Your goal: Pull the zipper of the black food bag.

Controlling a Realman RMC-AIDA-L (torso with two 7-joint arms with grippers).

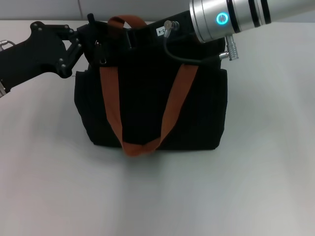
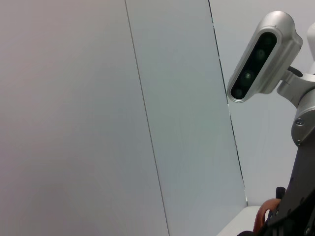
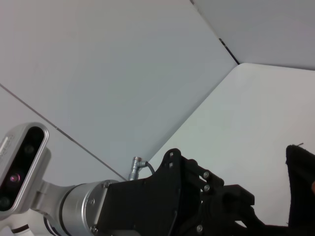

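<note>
The black food bag [image 1: 147, 108] stands upright in the middle of the white table, with one orange-brown strap [image 1: 140, 146] hanging down its front. A small silver tab [image 1: 103, 61], which looks like the zipper pull, sits at the bag's upper left beside the strap. My left gripper [image 1: 92, 30] is at the bag's top left corner, close above that tab. My right gripper [image 1: 143, 33] reaches in from the upper right and lies at the bag's top edge, dark against the dark fabric. The right wrist view shows the left gripper [image 3: 216, 206] and a bag corner [image 3: 301, 187].
The white table [image 1: 157, 196] extends in front of the bag and to both sides. A pale wall stands behind it. The right arm's silver link [image 1: 231, 17] and its cable [image 1: 182, 56] hang over the bag's top right. The left wrist view shows the right arm's camera [image 2: 261, 54].
</note>
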